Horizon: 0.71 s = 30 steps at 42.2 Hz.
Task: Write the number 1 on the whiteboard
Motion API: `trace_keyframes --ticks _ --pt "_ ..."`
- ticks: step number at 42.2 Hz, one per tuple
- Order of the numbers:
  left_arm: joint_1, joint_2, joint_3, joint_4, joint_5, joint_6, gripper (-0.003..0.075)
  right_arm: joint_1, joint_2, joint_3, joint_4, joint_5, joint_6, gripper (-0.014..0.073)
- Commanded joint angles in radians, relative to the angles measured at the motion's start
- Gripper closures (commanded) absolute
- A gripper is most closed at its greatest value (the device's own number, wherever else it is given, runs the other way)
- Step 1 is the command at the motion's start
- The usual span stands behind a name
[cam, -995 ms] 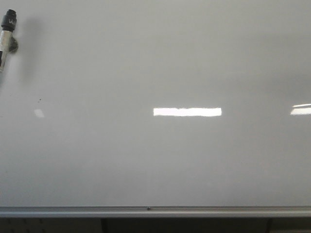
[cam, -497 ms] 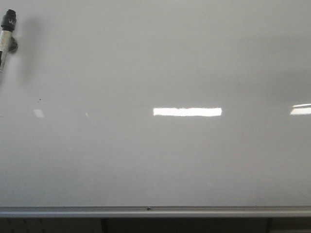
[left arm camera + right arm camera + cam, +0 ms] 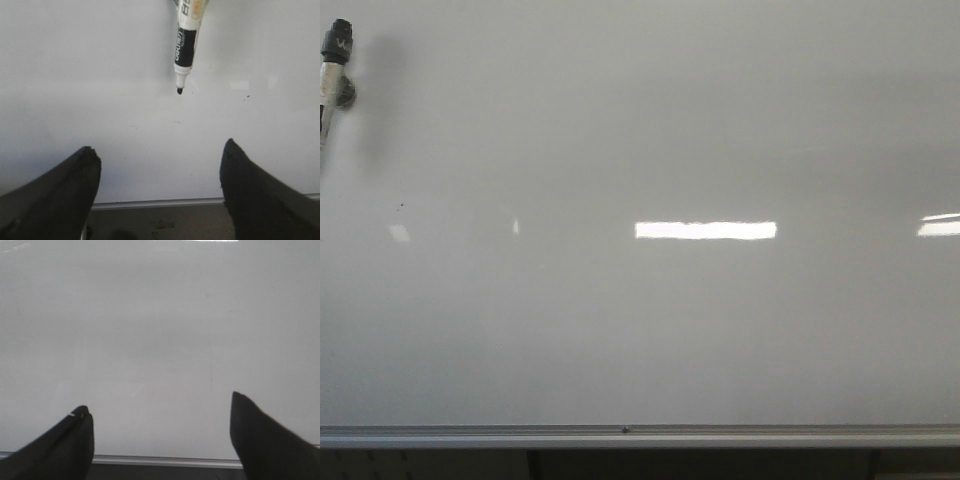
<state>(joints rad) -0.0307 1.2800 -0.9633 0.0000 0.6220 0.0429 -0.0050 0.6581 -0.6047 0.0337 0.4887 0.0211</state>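
Observation:
The whiteboard is large, glossy and pale grey, and fills the front view; its silver rail runs along the near edge. A white and black marker lies on it at the far left. In the left wrist view the marker is uncapped, its black tip pointing toward my left gripper, which is open, empty and well short of it. My right gripper is open and empty over bare board. No number 1 shows in any view. Neither gripper shows in the front view.
Bright rectangular light reflections lie across the board's middle and right edge. A tiny dark speck sits left of centre, also in the left wrist view. The rail shows in both wrist views.
A small bright glint has appeared on the board and drifted right in the front view. The marker looks almost unmoved.

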Motion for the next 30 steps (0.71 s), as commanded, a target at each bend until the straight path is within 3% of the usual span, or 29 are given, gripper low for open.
trace_keyframes --ticks 1,9,30 --pt "-0.007 0.034 -0.069 -0.017 -0.051 0.010 0.0227 -0.007 0.002 -0.035 -0.007 -0.064 -0.007 0.0008" --pt "-0.017 0.120 -0.130 -0.057 -0.064 0.038 0.0226 -0.007 0.002 -0.035 -0.007 -0.064 -0.007 0.0008" --pt "-0.061 0.221 -0.149 -0.050 -0.263 0.039 0.0227 -0.007 0.002 -0.035 -0.007 -0.064 -0.007 0.0008"
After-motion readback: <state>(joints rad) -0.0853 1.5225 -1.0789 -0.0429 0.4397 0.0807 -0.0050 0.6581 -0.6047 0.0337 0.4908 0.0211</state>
